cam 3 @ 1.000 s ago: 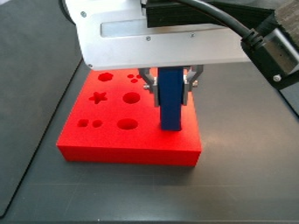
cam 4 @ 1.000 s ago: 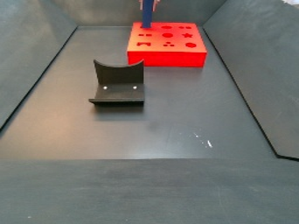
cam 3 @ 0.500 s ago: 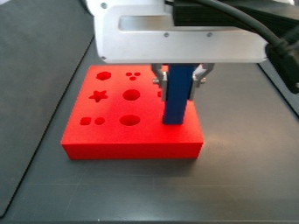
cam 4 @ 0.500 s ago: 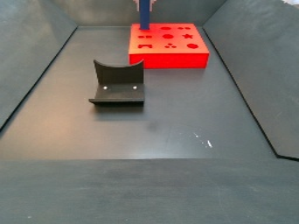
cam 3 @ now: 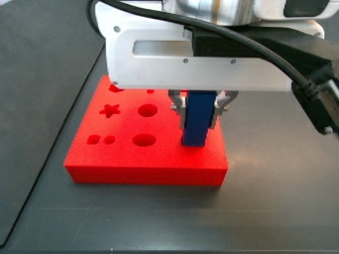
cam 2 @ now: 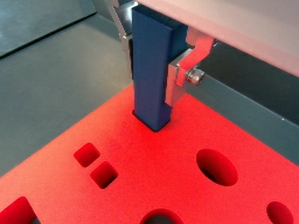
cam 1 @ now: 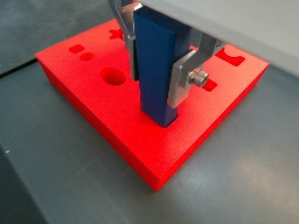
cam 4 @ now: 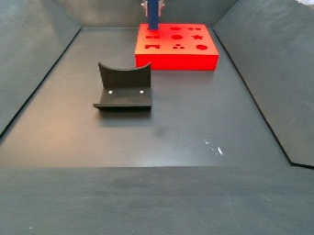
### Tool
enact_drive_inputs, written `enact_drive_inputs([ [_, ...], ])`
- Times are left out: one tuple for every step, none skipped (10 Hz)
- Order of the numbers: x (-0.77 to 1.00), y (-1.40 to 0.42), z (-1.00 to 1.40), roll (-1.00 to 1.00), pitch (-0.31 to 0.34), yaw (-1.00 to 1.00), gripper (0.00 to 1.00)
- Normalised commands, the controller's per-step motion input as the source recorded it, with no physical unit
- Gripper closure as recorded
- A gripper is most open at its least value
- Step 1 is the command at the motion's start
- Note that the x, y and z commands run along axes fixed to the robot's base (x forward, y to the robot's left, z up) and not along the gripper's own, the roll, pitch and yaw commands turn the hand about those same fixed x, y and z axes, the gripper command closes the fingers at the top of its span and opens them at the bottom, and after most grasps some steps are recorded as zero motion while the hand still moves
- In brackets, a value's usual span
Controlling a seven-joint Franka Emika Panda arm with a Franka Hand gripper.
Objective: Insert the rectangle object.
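You are holding the rectangle object [cam 1: 156, 74] upright in the gripper [cam 1: 158, 48], whose silver fingers [cam 1: 187, 74] are clamping its upper part from two opposite sides, so its long axis is running straight down from the jaws toward the red block [cam 1: 117, 122]. In both wrist views the bar's lower end [cam 2: 152, 118] is meeting the block's top face; I judge it is entering its slot there, though the bar itself is hiding the opening and I cannot tell how deep it is sitting. In a side view the bar [cam 3: 196, 119] is standing over the half of the block [cam 3: 126, 169] away from the star and round holes [cam 3: 146, 110], close to that side edge but not over it. Since the bar is hanging directly below the gripper [cam 3: 199, 99], the coming move looks like a plain push downward along the bar's length; any tilt would probably jam it against the slot walls. Room around the block is open: the dark curved holder [cam 4: 123, 88] is sitting well apart from it on the floor, and the block [cam 4: 178, 46] is lying near the far wall, with the bar [cam 4: 153, 14] rising from its far left corner.
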Motion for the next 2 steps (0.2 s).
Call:
enact_drive_inputs([
  [0.0, 0.0, 0.0, 0.0, 0.0, 0.0, 1.0],
  [0.0, 0.0, 0.0, 0.0, 0.0, 0.0, 1.0],
])
